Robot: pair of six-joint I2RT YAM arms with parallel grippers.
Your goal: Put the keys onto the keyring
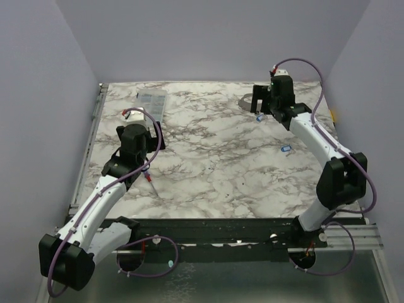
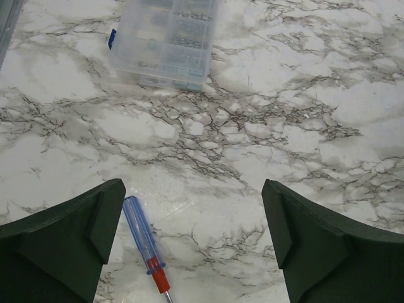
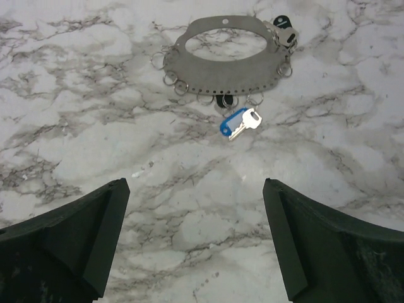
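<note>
Plainly, metal keyring (image 3: 227, 71) (oval-holed) lies on marble (image 3: 95, 126).

On the table (image 1: 214, 170), the keyring (image 3: 221, 74) is lying toward the far right, just ahead of the right gripper (image 3: 196, 189). One key (image 3: 240, 122) is resting at its near edge, another key (image 3: 282, 24) is sitting at its far right rim, and a loose key (image 1: 285, 149) is lying well apart from it, closer to the front edge. Over on the far left, the compartment box (image 2: 165, 39) is sitting ahead of the left gripper (image 2: 192, 189), and a screwdriver (image 2: 142, 233) is lying nearer than the box, just beside that gripper's left finger.
</note>
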